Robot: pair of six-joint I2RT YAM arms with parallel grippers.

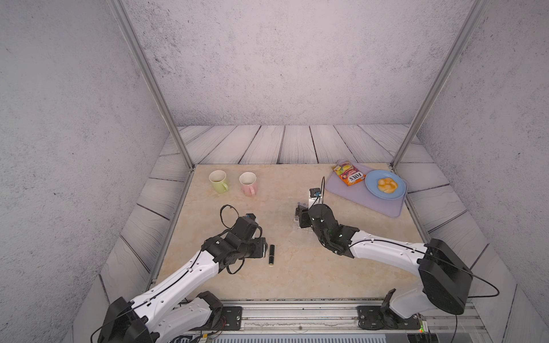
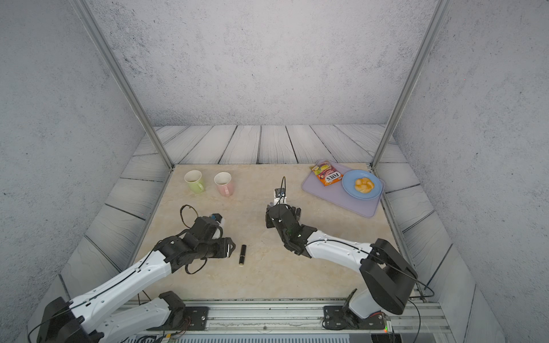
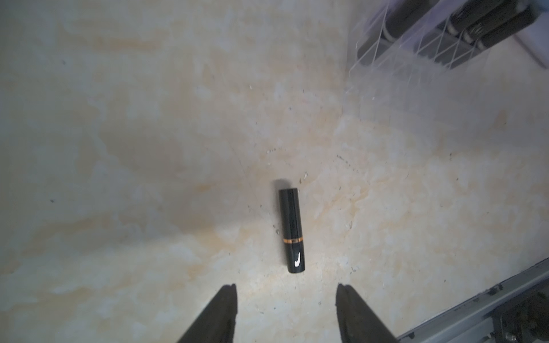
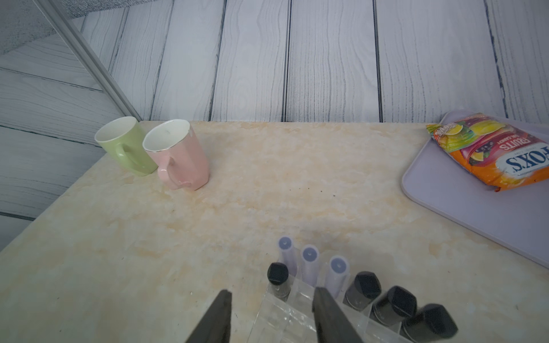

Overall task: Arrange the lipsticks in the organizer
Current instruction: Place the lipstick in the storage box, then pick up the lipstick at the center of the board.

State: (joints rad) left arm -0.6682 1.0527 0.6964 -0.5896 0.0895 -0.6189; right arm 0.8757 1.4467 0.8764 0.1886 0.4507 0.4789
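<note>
Black, 1 lipstick [image 1: 271, 254] lies flat on the table [image 1: 312, 267], toward its front edge, in both top views. Left wrist: the left gripper [image 3: 285, 286] gapes empty just short of it. Right wrist: the right gripper [image 4: 271, 291] is spread, empty, over the organizer [image 4: 285, 314], which holds 3 lilac tubes [image 4: 309, 261] and 4 black tubes [image 4: 364, 286].

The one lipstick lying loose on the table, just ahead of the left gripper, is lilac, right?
Not quite: that lipstick is black with a gold band, as the left wrist view shows. It does lie on the table just ahead of the left gripper.
</note>
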